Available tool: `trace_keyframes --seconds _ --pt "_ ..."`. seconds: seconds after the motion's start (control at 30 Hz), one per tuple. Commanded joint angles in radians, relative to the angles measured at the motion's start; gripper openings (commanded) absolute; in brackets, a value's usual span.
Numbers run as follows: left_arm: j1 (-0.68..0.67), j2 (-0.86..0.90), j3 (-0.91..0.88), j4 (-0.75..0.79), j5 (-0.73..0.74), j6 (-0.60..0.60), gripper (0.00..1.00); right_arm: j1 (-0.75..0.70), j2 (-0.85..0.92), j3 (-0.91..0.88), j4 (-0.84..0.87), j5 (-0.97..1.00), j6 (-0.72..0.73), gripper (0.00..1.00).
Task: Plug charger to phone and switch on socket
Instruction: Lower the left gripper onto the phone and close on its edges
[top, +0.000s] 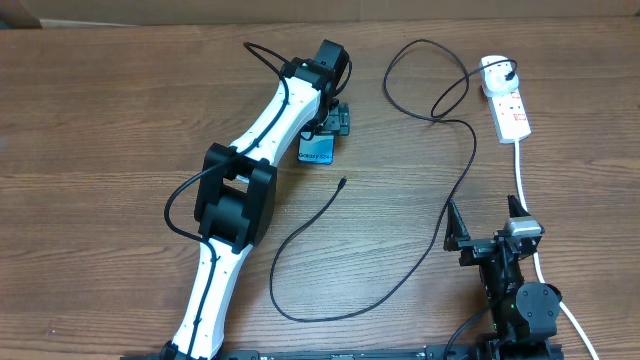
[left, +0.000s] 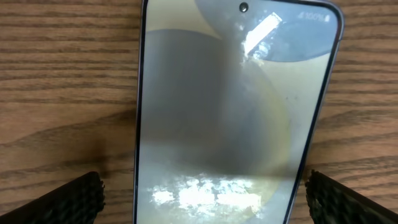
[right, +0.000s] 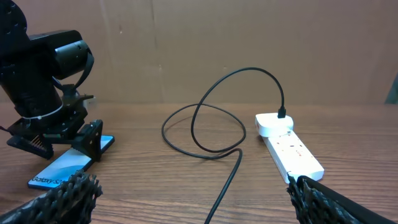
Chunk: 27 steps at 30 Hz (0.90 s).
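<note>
The phone (top: 317, 151) lies flat on the table with its screen lit; it fills the left wrist view (left: 236, 112). My left gripper (top: 335, 124) is open right over it, one finger on each side of the phone's edges with small gaps (left: 208, 205). The charger cable (top: 455, 190) runs from its white adapter (top: 496, 72) in the socket strip (top: 512, 112) in loops to its free plug tip (top: 343, 181), which lies below and to the right of the phone. My right gripper (top: 487, 228) is open and empty at the front right, with the cable (right: 230, 177) on the table to its left.
The strip's thick white cord (top: 524, 185) runs down the right side past my right gripper. The right wrist view shows the strip (right: 291, 150), the adapter (right: 273, 124), the phone (right: 59, 169) and the left arm's gripper (right: 53, 127) over it. A brown board stands behind the table.
</note>
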<state>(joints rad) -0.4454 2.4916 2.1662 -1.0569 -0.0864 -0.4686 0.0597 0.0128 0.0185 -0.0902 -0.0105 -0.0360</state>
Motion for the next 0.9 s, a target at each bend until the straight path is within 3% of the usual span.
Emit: trace_keyframes --seconds 0.0,0.87 --pt "0.000 0.008 -0.004 0.000 0.017 0.020 1.00 0.003 -0.010 -0.011 0.006 0.010 0.006 1.00" --pt "0.000 0.008 -0.056 0.045 0.024 0.046 1.00 0.003 -0.010 -0.010 0.006 0.010 0.006 1.00"
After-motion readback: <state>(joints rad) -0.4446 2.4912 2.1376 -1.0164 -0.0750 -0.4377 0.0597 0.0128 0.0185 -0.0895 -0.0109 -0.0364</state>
